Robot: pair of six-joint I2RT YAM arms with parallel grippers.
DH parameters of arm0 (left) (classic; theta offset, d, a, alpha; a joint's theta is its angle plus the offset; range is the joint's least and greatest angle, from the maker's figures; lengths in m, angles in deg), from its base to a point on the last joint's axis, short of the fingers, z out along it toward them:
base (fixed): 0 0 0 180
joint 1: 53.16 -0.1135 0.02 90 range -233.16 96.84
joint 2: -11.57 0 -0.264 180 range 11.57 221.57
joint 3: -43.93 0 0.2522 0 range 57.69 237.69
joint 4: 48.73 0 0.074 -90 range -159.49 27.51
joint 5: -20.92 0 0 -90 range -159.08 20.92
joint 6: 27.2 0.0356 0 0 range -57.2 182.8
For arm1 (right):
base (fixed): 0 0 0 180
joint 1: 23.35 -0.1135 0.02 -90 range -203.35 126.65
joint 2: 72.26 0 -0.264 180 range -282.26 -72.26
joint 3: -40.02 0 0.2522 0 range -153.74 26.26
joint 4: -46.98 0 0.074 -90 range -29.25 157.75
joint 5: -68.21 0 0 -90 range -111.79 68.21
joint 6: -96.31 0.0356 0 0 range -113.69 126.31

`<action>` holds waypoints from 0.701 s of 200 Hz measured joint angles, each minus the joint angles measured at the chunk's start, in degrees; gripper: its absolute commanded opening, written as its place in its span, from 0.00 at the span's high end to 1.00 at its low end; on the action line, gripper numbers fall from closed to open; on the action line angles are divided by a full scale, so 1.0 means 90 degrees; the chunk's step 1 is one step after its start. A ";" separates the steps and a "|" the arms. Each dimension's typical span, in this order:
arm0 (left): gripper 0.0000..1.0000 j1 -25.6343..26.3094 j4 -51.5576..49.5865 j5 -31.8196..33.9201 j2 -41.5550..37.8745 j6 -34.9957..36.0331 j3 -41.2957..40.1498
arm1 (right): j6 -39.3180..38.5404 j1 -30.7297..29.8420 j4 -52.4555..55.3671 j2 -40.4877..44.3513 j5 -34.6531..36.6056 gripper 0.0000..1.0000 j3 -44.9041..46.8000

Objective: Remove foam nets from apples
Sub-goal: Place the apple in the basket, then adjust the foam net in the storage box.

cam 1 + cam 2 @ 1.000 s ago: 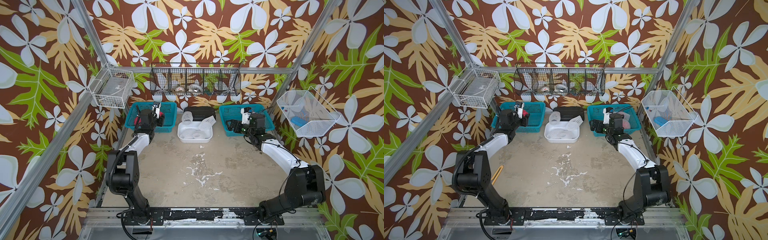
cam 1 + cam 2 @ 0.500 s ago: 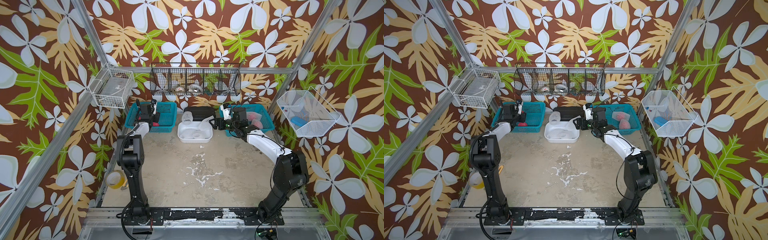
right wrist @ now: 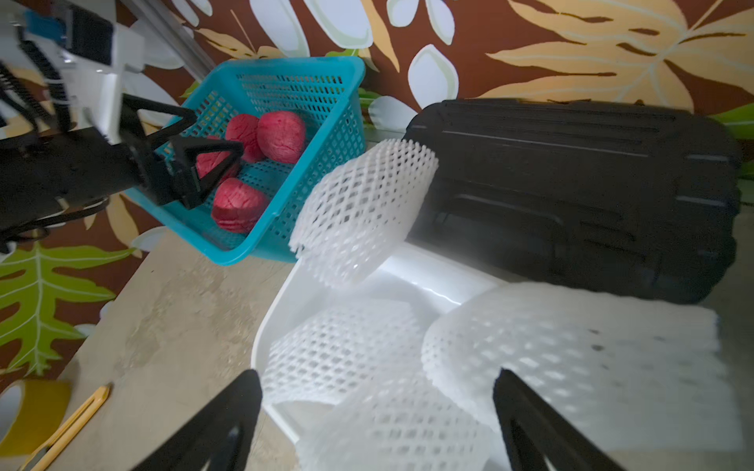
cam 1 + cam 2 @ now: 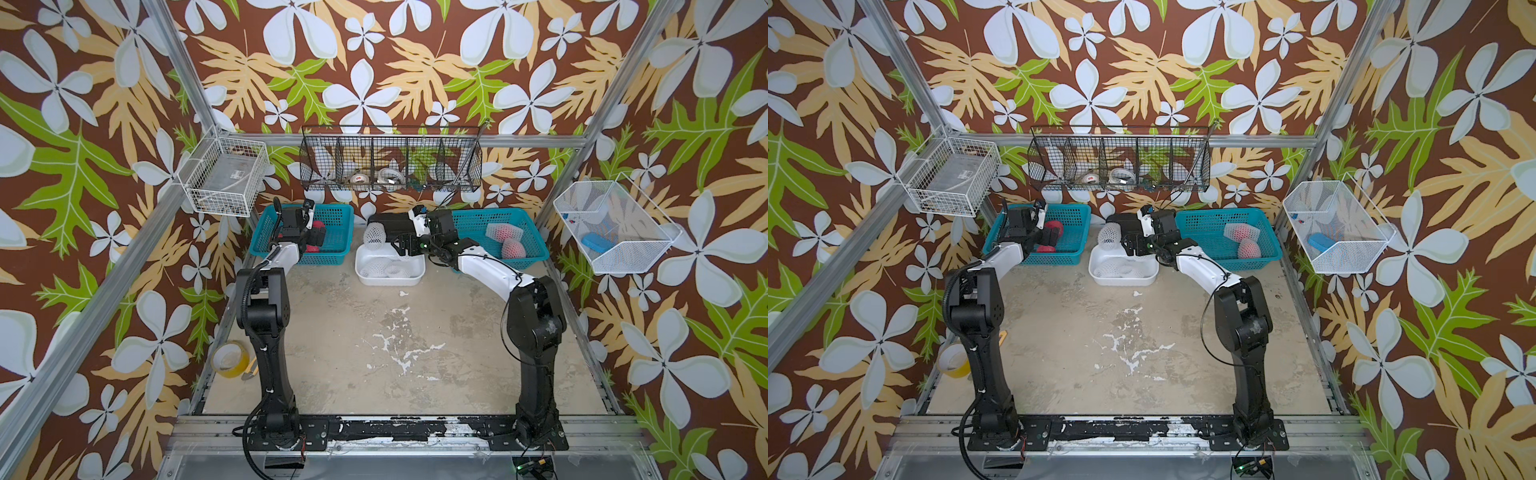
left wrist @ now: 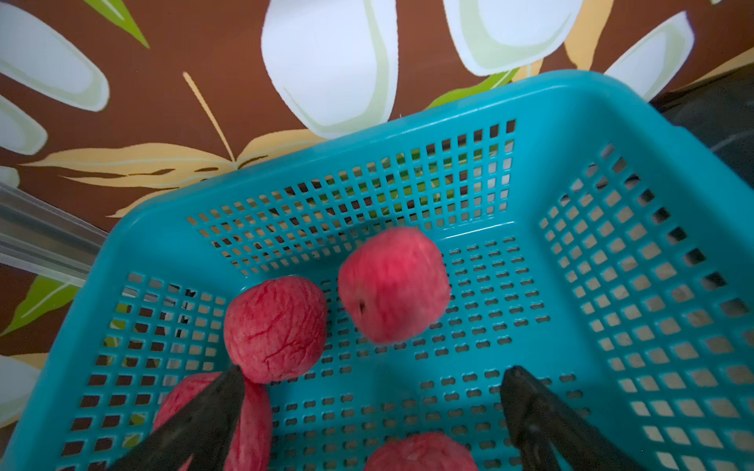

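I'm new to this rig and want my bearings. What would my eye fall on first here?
The bare red apples glow against the teal basket beneath the open left gripper. Beside it, white foam nets pile in a white tray under the open right gripper. In a top view, two netted apples lie in the other teal basket.

We see the left arm (image 4: 266,307) and right arm (image 4: 536,320): matte black joints, glossy white forearm shells, black cables looping alongside. Black triangular fingers (image 5: 196,424) tip each; a small green light (image 4: 424,246) dots the right wrist.
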 measured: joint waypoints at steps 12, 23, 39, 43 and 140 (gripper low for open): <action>0.00 0.0000 0.0005 0.0044 -0.0170 -0.0015 -0.0056 | 0.0073 -0.0075 0.0000 -0.0272 0.0061 0.05 -0.0294; 0.00 0.0000 0.0010 0.0102 -0.0401 -0.0104 -0.0177 | 0.0255 -0.0134 -0.0012 -0.0508 0.0100 0.04 -0.0556; 0.00 0.0000 0.0080 0.0129 -0.0845 -0.0289 -0.0464 | 0.0476 -0.0187 -0.0012 -0.0816 0.0117 0.01 -0.0925; 0.00 0.0000 0.0100 0.0129 -0.0974 -0.0347 -0.0546 | 0.0539 -0.0197 -0.0022 -0.0889 0.0117 0.01 -0.1010; 0.00 0.0170 0.1146 -0.0566 -0.4172 -0.2472 -0.3908 | 0.1401 -0.0393 0.0175 -0.2618 0.0267 0.11 -0.3274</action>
